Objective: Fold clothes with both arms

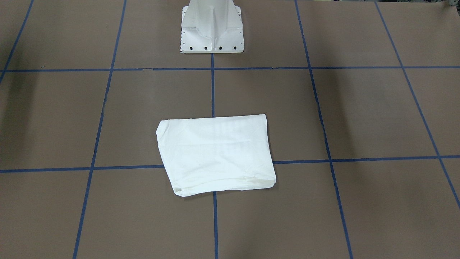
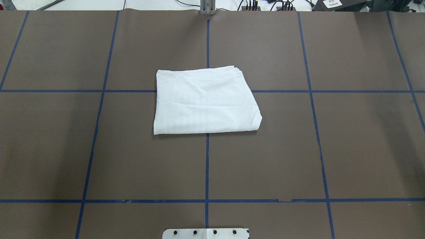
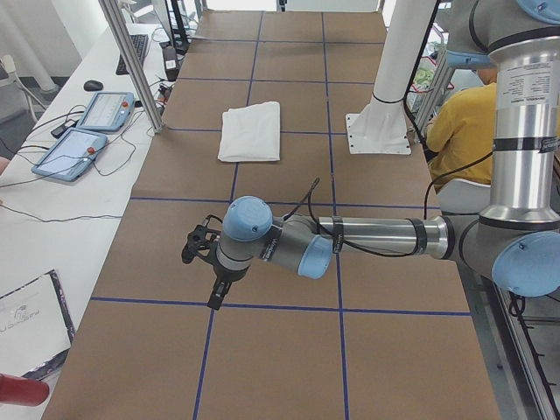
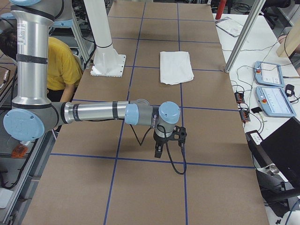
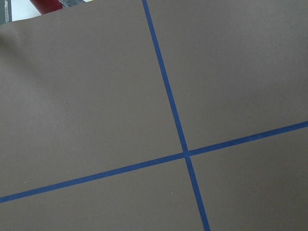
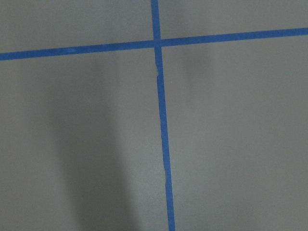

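**A:** Any writing you can read?

**B:** None. The T-shirt shows only plain white cloth on its upper side. A white label beyond the far edge of the tabletop carries dark lettering that is too small for me to read.

**A:** And your claws?

**B:** My left claw points down over bare tabletop near my left end, close to one of the blue tape lines. My right claw does the same near my right end. Each shows only in a side view, so I cannot tell whether the fingers are apart or together. Neither holds cloth.

**A:** Where is the shirt?

**B:** It lies folded into a flat rectangle at the middle of the tabletop. It covers the spot where the centre tape line meets a cross line, out in front of my white pedestal and well apart from both claws.

**A:** Anything hidden?

**B:** Collar, sleeves and print are tucked inside the fold. My wrist cameras see mostly brown surface and crossing tape, not my own fingers.
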